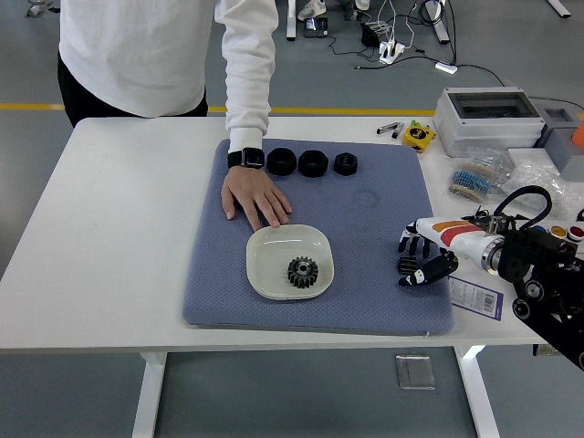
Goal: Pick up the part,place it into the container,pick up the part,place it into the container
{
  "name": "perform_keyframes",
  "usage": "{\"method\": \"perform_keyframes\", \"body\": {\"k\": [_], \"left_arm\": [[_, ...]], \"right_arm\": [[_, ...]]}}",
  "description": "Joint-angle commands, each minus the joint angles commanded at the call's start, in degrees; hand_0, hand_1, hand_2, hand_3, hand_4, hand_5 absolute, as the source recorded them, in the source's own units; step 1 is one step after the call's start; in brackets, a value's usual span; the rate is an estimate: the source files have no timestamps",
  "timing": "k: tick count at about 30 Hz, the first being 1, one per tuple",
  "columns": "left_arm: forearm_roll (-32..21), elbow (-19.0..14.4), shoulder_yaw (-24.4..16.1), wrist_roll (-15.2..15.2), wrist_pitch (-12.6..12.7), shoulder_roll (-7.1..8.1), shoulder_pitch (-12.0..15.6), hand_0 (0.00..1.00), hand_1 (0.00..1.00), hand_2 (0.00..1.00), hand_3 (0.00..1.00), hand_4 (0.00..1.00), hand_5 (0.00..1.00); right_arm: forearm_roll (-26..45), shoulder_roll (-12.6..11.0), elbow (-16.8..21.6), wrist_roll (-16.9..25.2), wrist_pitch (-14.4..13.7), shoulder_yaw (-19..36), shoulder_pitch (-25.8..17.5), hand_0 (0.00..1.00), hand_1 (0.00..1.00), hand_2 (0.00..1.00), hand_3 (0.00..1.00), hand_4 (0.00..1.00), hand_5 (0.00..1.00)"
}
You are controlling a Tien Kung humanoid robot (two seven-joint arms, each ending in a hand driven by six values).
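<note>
White table (119, 228) holds blue mat (383, 301); gear (302, 271) sits in dish (265, 265); right hand (422, 255) partly closed, small black ribbed part between its fingers, mat's right edge; person's hand (254, 197) flat above dish.

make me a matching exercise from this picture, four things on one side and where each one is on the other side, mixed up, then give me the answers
Things:
1. gear
2. dish
3. person's hand
4. right hand

Places:
A. flat on the mat, just beyond the dish's far left corner
B. over the mat's right edge, fingers loose, a small black ribbed part between them
C. inside the white dish
D. on the mat's near half, left of centre

Pairs: 1-C, 2-D, 3-A, 4-B
</note>
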Motion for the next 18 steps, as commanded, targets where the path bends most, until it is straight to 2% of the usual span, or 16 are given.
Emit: {"method": "perform_keyframes", "body": {"k": [3,4,9,10,15,16,18], "left_arm": [[0.2,0.0,-0.1,0.0,0.0,0.0,0.1,0.821,0.794,0.836,0.573,0.483,0.726],[0.3,0.0,-0.2,0.1,0.0,0.0,0.1,0.821,0.792,0.837,0.573,0.483,0.727],[0.5,0.0,-0.2,0.1,0.0,0.0,0.2,0.821,0.792,0.837,0.573,0.483,0.727],[0.6,0.0,-0.3,0.2,0.0,0.0,0.2,0.821,0.794,0.836,0.573,0.485,0.727],[0.8,0.0,-0.4,0.2,0.0,0.0,0.3,0.821,0.794,0.836,0.573,0.485,0.727],[0.9,0.0,-0.4,0.2,0.0,0.0,0.4,0.821,0.793,0.837,0.573,0.484,0.727],[1.0,0.0,-0.4,0.3,0.0,0.0,0.4,0.821,0.793,0.837,0.573,0.484,0.727]], "right_arm": [[0.2,0.1,-0.3,-0.1,0.0,-0.3,-0.1,0.265,0.428,0.519,0.525,0.837,0.385],[0.3,0.2,-0.4,-0.1,0.1,-0.4,-0.2,0.226,0.373,0.479,0.506,0.739,0.464],[0.2,0.5,-1.5,-0.1,0.3,-0.8,-0.4,0.226,0.373,0.479,0.506,0.739,0.464],[0.1,0.5,-1.6,-0.1,0.3,-0.9,-0.5,0.188,0.324,0.455,0.495,0.721,0.478],[0.2,0.4,-1.4,-0.1,0.0,-0.9,-0.5,0.188,0.324,0.455,0.495,0.721,0.478],[0.2,0.4,-1.3,-0.1,-0.1,-0.9,-0.5,0.122,0.214,0.376,0.479,0.702,0.494],[0.2,0.4,-1.1,0.0,-0.2,-0.9,-0.6,0.122,0.214,0.376,0.479,0.702,0.494]]}}
